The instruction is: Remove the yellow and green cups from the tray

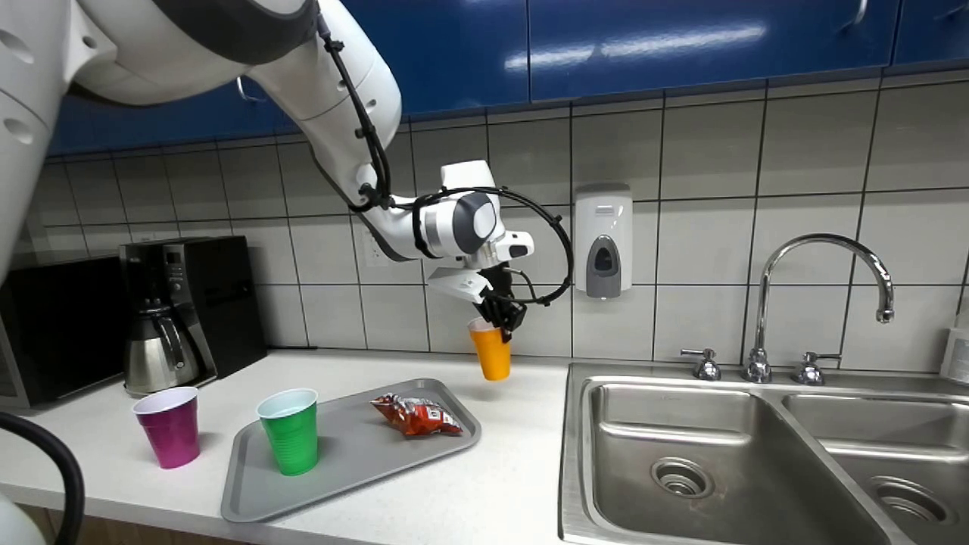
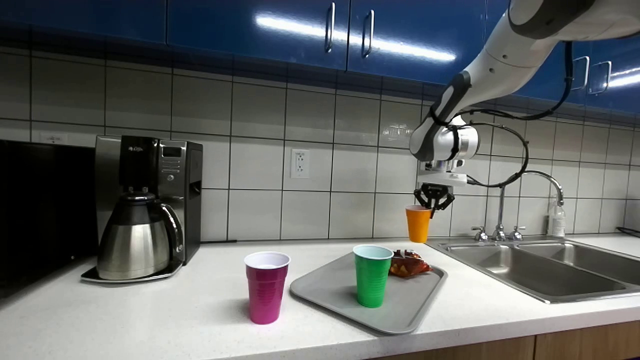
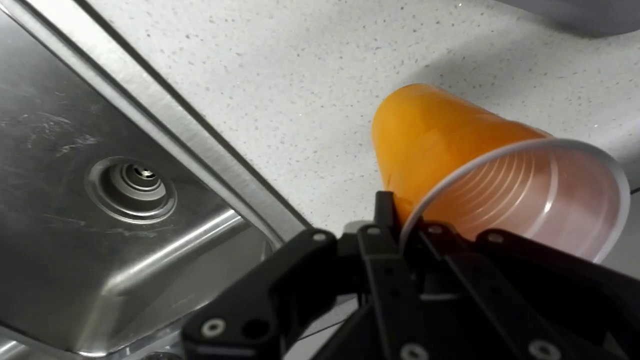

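Counter (image 1: pixel 522 484): white, speckled. Near left, 1 purple plastic tumbler (image 2: pixel 266 297), standing. Grey tray (image 1: pixel 352 458) bears 1 ribbed green tumbler (image 1: pixel 292 435), upright, and beyond it 1 crumpled foil snack bag (image 1: pixel 418 416). Farther, between tray and two-basin steel sink (image 1: pixel 674 412) at right: 1 orange-yellow tumbler (image 1: pixel 492 356), tilted above counter, claw (image 2: pixel 430 209) clamped on its rim. Far left, coffee maker (image 2: pixel 172 170); behind, tiled wall (image 2: pixel 255 165), glossy blue cabinets (image 2: pixel 240 45).

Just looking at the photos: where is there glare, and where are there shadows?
In both exterior views, bright streaks of glare across the blue cabinets; in the wrist view, a shiny band inside the steel sink and a soft-edged shadow on the speckled counter beside the orange-yellow cup; in an exterior view, a faint shadow beside the green cup on the grey tray.
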`<state>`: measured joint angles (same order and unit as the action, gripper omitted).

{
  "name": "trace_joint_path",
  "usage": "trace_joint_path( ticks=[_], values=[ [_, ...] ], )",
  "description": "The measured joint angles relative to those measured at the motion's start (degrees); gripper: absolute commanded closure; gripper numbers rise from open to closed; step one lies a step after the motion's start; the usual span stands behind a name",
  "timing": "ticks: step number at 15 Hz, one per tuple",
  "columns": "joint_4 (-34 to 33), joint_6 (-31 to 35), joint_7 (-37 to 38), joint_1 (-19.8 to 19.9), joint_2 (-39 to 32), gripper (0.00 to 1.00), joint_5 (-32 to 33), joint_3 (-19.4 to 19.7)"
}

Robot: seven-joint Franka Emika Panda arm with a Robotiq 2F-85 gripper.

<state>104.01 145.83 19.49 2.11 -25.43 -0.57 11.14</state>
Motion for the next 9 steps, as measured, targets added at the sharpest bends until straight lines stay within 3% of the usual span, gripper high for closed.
trace_joint_path(
  ticks=[9],
  values=[
    [1.7, 0.0, -0.8, 1.8, -0.9, 0.99, 0.0, 0.3]
  ],
)
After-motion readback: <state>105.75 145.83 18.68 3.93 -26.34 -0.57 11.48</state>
